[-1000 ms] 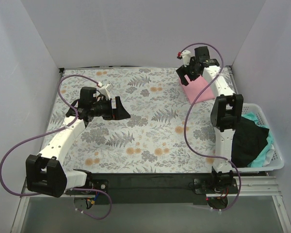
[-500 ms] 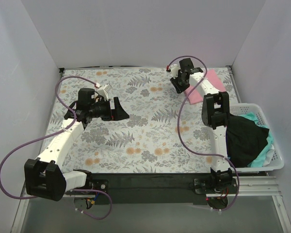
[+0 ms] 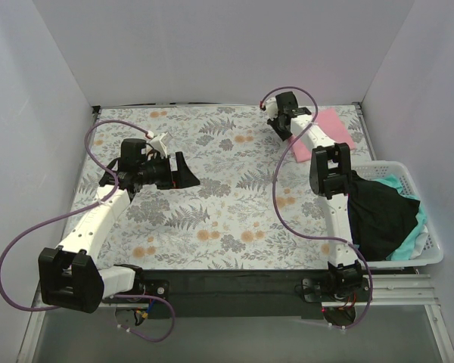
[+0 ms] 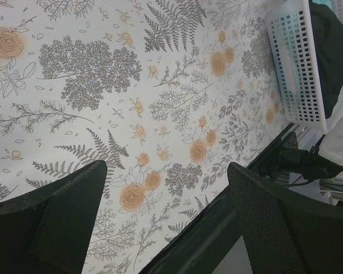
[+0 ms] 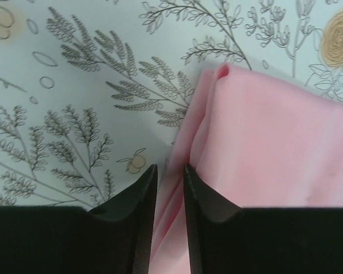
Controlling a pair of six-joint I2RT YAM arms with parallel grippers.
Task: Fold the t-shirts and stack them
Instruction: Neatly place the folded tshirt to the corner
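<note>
Light pink t-shirt [image 3: 334, 128]: folded, far right of the desk on the floral sheet [image 3: 227, 204]. Black t-shirt [image 3: 386, 215] and mint-green t-shirt [image 3: 413, 239]: heaped in the white basket [image 3: 433, 258], near right. Right gripper [image 5: 170, 171]: at the pink shirt's left edge, jaws nearly together, pink cloth in the slit; cannot tell if clamped. Left gripper [image 4: 166, 168]: left side, jaws wide apart, holding nothing.

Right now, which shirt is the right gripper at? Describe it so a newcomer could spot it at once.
On the floral sheet, look to the far right corner, beyond the white basket. The pink t-shirt lies there folded flat, its edge at the fingertips of the right gripper. It is the only pink item; the black t-shirt and mint-green t-shirt are heaped in the basket.
</note>
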